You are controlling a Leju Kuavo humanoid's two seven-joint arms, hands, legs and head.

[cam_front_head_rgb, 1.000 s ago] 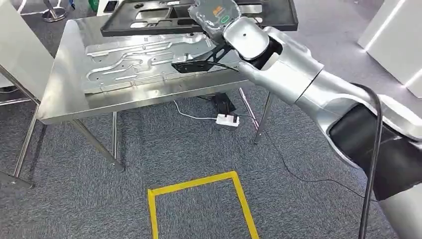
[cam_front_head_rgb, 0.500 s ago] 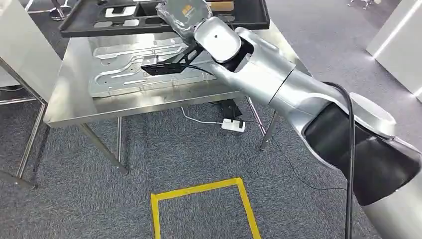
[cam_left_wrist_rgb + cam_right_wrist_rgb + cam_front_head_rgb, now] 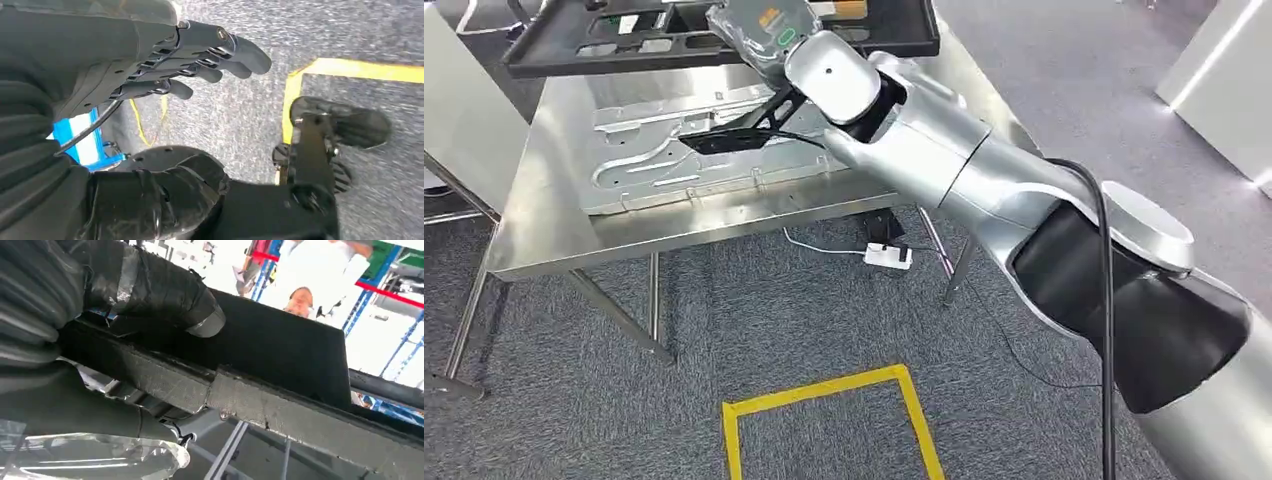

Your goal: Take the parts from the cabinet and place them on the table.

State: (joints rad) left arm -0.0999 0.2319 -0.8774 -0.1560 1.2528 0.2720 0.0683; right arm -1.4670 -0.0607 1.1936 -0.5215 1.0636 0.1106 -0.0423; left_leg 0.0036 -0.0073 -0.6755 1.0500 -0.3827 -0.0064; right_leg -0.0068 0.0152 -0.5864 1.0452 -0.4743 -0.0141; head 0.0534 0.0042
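Right hand (image 3: 769, 30) gripped a black moulded tray (image 3: 624, 45) above the steel table (image 3: 544, 215), orange-and-green label on the hand unreadable, left hand (image 3: 150, 65) hung with fingers spread, empty.

The right arm (image 3: 984, 190) is built of smooth silver shells, with a rounded silver cap at the wrist and a round flat silver disc at the elbow. A matte black sleeve wraps the upper arm, and a black cable runs along it. A thin black bracket juts from under the wrist. The left robot hand (image 3: 165, 65) has dark grey segmented fingers with small silver screws, a grey ribbed cover and a thin black cable. The right robot hand (image 3: 150, 290) shows a thick thumb banded with grey tape.
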